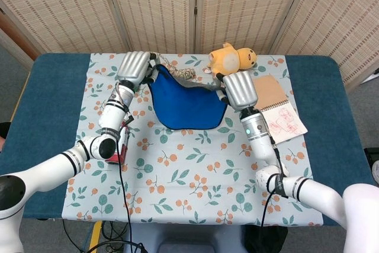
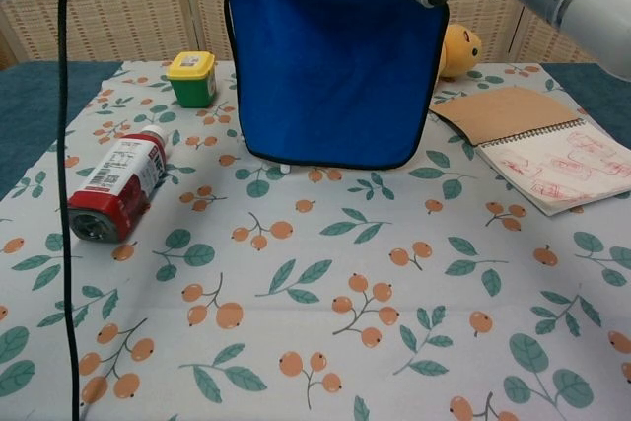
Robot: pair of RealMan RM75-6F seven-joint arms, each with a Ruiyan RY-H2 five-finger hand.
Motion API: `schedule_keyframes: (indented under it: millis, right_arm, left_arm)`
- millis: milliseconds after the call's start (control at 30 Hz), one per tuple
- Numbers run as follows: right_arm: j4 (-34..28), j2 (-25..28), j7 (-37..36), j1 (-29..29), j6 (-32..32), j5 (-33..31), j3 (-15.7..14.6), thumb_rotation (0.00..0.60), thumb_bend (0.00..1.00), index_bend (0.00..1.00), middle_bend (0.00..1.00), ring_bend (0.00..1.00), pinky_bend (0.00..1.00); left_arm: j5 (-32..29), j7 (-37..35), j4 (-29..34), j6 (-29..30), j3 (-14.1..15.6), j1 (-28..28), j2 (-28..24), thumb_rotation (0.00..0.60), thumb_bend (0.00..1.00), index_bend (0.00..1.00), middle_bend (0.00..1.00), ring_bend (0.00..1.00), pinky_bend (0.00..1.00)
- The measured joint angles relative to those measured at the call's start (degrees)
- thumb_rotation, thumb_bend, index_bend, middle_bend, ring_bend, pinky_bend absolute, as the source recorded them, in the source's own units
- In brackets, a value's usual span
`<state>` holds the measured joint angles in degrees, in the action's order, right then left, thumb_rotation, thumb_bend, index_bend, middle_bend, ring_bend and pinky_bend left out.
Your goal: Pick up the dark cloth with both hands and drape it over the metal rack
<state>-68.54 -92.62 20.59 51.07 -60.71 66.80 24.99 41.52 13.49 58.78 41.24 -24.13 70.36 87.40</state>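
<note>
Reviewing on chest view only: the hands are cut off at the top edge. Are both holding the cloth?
Observer: Yes. The head view shows the left hand and right hand each at an upper corner of the cloth, which sags between them.
Operator: Anything behind the cloth?
Observer: A coil of rope lies on the table just beyond it, left of the plush toy.
Operator: Is the rack visible from above?
Observer: No, I cannot make out the rack; the cloth hides the table beneath it.
</note>
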Motion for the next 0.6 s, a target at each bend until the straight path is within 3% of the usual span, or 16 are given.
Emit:
schedule_keyframes:
  millis: [600]
  right_arm:
    - [10.0, -2.6, -0.5, 4.3, 1.4, -2.7, 0.3, 0.600, 0.41, 0.65, 0.91, 0.83, 0.95]
  left_arm:
    - [-1.5, 1.2, 2.6, 0.0, -0.1, 1.1, -0.9, 0.600, 0.49, 0.54, 0.95, 0.85, 0.97]
